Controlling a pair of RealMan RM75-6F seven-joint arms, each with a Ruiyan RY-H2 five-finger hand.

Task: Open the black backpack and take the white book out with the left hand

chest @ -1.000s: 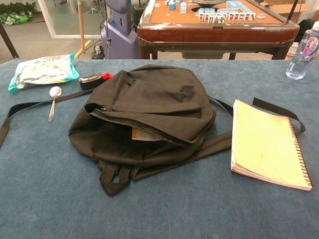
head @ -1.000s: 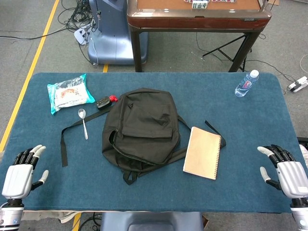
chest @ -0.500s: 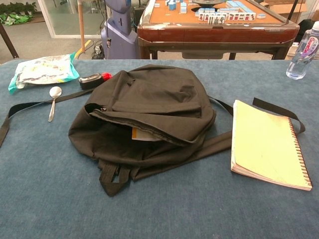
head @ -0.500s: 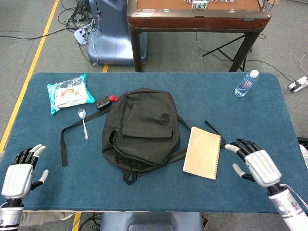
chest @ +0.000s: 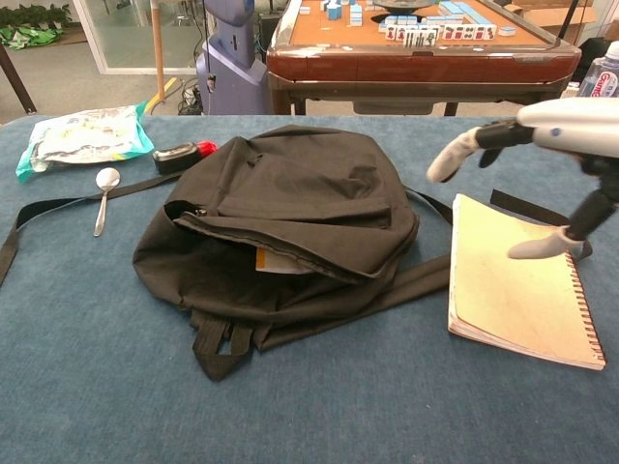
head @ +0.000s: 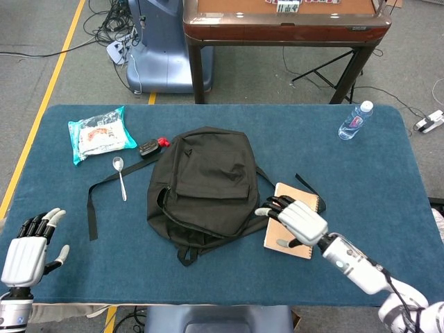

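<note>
The black backpack [head: 205, 184] [chest: 280, 217] lies flat mid-table, its zip partly open on the near side, with a pale edge [chest: 280, 261] showing inside the gap. A tan spiral notebook [head: 297, 229] [chest: 517, 285] lies to its right. My right hand [head: 295, 218] [chest: 542, 145] hovers open over the notebook's left part, fingers spread and pointing toward the backpack, holding nothing. My left hand [head: 29, 246] hovers open at the table's near left corner, far from the bag, and shows only in the head view.
A spoon [head: 120, 177], a black and red small device [head: 151, 146] and a teal snack packet [head: 100, 133] lie left of the backpack. A backpack strap [head: 97, 194] trails left. A water bottle [head: 355, 120] stands at the far right. A wooden table [head: 284, 21] stands behind.
My right hand has swept from the table's near right corner leftward, and now hangs over the notebook beside the backpack. The left hand and the objects have not moved.
</note>
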